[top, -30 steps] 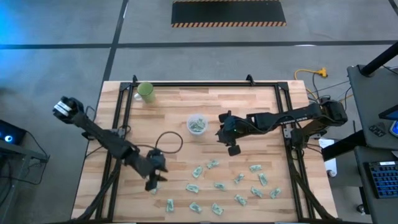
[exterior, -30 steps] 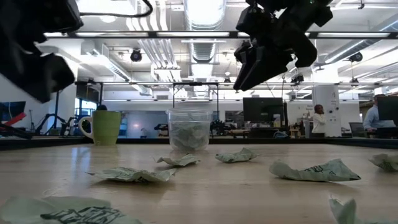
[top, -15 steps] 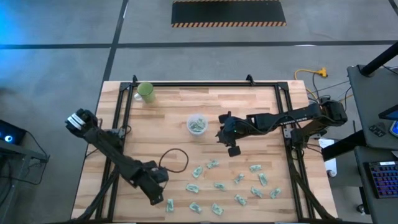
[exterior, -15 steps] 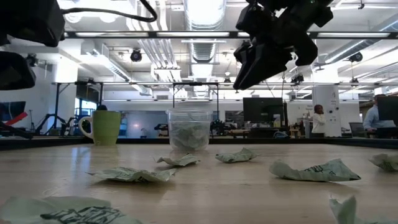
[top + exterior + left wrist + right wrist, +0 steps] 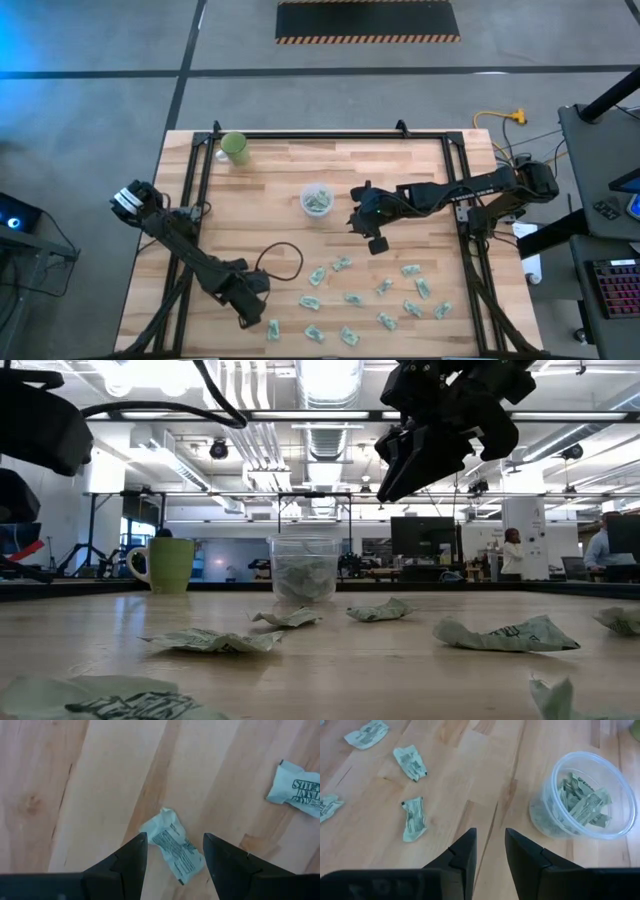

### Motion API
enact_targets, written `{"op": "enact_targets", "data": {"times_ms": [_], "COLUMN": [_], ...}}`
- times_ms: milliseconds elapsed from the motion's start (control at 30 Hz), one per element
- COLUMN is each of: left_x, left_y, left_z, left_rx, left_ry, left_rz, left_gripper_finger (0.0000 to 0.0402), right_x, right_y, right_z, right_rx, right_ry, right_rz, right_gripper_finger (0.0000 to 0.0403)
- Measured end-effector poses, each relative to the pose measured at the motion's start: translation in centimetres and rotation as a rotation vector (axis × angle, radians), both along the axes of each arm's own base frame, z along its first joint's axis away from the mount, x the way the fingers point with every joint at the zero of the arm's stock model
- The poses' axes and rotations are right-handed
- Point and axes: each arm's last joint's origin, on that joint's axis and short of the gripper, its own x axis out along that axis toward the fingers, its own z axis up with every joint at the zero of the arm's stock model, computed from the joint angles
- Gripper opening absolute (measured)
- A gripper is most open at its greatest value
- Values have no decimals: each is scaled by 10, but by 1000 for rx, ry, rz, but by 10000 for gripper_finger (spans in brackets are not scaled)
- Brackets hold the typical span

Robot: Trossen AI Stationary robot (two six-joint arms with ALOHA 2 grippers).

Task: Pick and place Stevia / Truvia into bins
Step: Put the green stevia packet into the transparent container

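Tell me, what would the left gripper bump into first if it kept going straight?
Most likely the crumpled packet lying on the table, right between the left gripper's open fingers, though depth is unclear.

I count thirteen Stevia packets [image 5: 316,275] lying loose on the table [image 5: 420,160] in the high view. One clear cup [image 5: 317,201] present, with several more packets inside; these overlap and I cannot number them. One green mug [image 5: 235,148] present. Total cups on the table: two
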Motion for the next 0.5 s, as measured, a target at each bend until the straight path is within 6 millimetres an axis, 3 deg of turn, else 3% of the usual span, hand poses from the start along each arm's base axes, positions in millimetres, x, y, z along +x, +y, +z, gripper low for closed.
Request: {"op": "enact_targets", "data": {"times_ms": [500], "left_x": [-5], "left_y": [6], "left_z": [-13], "left_rx": [24], "left_ry": [-14], "left_rz": [5], "left_gripper_finger": [175], "right_x": [0], "right_y": [0], "right_z": [0], "right_rx": [0], "right_ry": [-1], "right_rz": [0], "right_gripper_finger": [85]}}
